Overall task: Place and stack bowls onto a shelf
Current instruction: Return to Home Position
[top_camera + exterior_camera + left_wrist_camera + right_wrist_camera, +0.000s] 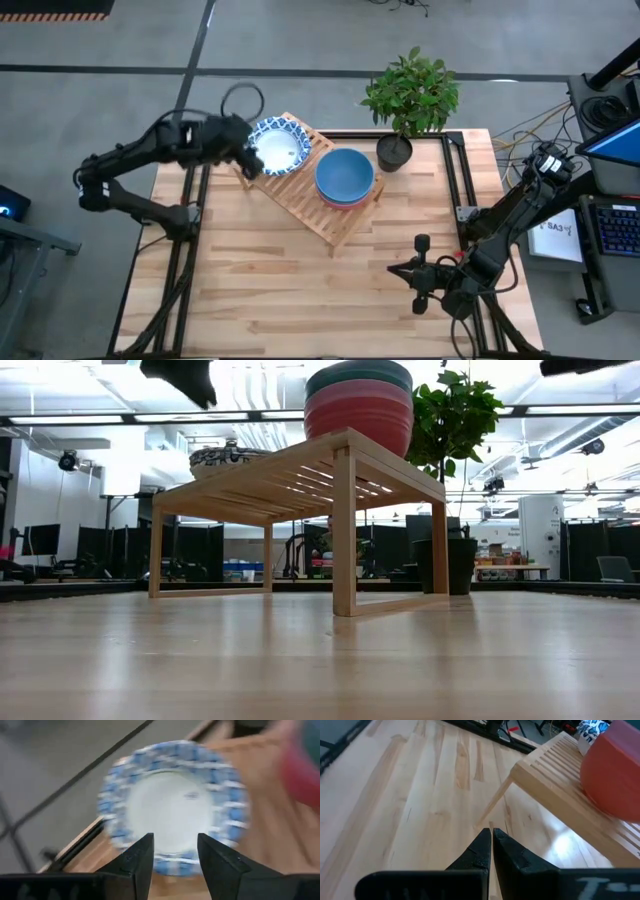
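The left gripper, released and empty, hangs above the white blue-rimmed bowl on the shelf; the clenched right gripper is well apart.

- A robotics lab: dark robot arms stand at a black-framed wooden worktop.
- A keyboard, a screen and loose cables sit beside it.
- Beyond are strip ceiling lights, dark partitions and desks.

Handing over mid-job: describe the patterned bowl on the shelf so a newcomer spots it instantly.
Find the slatted wooden shelf beside the potted plant. The bowl sits on the shelf end away from the plant, by the open left gripper. It is white inside with a blue patterned rim, unlike the plain blue-topped stack next to it.
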Controlling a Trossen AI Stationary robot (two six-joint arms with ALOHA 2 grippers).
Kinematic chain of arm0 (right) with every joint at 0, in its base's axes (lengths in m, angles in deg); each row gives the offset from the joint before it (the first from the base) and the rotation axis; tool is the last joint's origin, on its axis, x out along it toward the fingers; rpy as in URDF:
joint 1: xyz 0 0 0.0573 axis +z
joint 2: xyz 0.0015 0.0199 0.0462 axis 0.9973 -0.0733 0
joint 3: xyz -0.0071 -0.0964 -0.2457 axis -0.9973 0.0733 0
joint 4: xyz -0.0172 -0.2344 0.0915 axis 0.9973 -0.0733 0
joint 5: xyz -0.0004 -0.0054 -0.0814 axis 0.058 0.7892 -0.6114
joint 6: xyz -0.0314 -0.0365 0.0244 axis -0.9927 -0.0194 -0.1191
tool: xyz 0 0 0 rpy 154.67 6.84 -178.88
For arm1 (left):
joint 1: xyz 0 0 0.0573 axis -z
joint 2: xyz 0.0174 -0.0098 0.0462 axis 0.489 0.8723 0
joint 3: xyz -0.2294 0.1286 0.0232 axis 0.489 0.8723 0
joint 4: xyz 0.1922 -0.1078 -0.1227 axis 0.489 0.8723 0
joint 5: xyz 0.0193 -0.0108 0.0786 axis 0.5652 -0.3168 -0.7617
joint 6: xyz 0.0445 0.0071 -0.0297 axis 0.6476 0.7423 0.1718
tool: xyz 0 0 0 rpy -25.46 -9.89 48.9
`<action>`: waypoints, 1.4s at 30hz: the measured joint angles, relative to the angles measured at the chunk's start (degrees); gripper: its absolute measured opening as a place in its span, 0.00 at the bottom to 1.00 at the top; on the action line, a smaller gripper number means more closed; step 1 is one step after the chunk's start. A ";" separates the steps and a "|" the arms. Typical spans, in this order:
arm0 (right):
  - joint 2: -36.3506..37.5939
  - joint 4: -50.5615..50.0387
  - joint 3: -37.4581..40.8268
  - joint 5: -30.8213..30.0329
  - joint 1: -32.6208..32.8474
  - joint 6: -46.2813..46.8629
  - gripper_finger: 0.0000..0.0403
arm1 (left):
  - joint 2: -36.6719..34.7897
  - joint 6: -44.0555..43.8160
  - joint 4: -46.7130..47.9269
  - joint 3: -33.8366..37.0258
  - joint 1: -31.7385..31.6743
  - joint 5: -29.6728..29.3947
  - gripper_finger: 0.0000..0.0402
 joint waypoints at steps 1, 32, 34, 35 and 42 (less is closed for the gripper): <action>0.00 0.04 0.36 0.00 0.00 0.01 0.02 | -0.85 1.03 -1.93 1.53 2.44 0.00 0.33; 35.57 42.03 31.01 46.41 -28.80 -26.00 0.02 | -44.22 11.86 -64.61 64.47 31.79 3.30 0.01; 40.02 41.89 32.62 48.16 -29.69 -25.96 0.02 | -45.88 11.70 -67.47 67.58 31.80 4.68 0.00; 42.16 41.16 33.41 48.26 -29.89 -25.96 0.02 | -46.53 11.63 -68.70 69.06 31.80 4.95 0.00; 57.18 31.06 36.10 46.18 -29.90 -25.14 0.02 | -49.43 10.12 -78.57 79.14 31.80 5.03 0.00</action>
